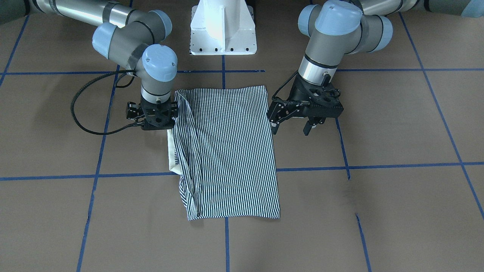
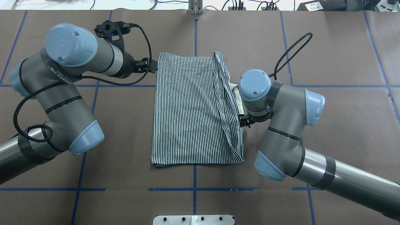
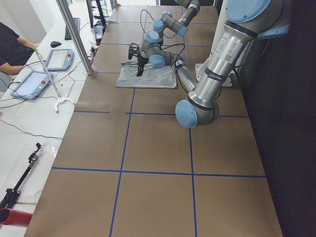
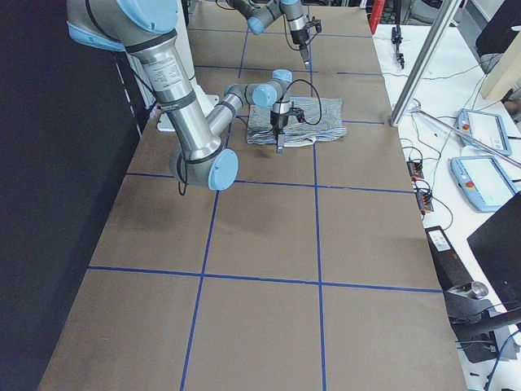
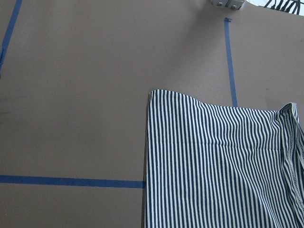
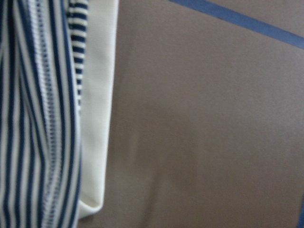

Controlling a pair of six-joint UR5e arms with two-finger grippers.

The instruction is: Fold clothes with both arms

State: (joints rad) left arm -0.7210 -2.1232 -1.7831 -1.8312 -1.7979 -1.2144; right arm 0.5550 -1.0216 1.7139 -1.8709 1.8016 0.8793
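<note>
The striped polo shirt (image 1: 230, 151) lies folded into a tall rectangle at the middle of the brown table, with a loose fold of fabric bunched along the side towards my right arm. Its cream collar (image 1: 173, 158) pokes out from under that fold. My left gripper (image 1: 291, 129) hangs open just beside the shirt's opposite long edge, near its far corner (image 2: 159, 59), with nothing between the fingers. My right gripper (image 1: 153, 120) points straight down at the bunched edge above the collar (image 6: 97, 118). Its fingers are open.
The white pedestal base (image 1: 223, 34) stands behind the shirt. Blue tape lines (image 1: 378, 166) grid the brown table. Beyond the table's far edge a metal post (image 3: 74, 34), tablets (image 3: 32, 84) and a seated person (image 3: 10, 44) show on a white bench.
</note>
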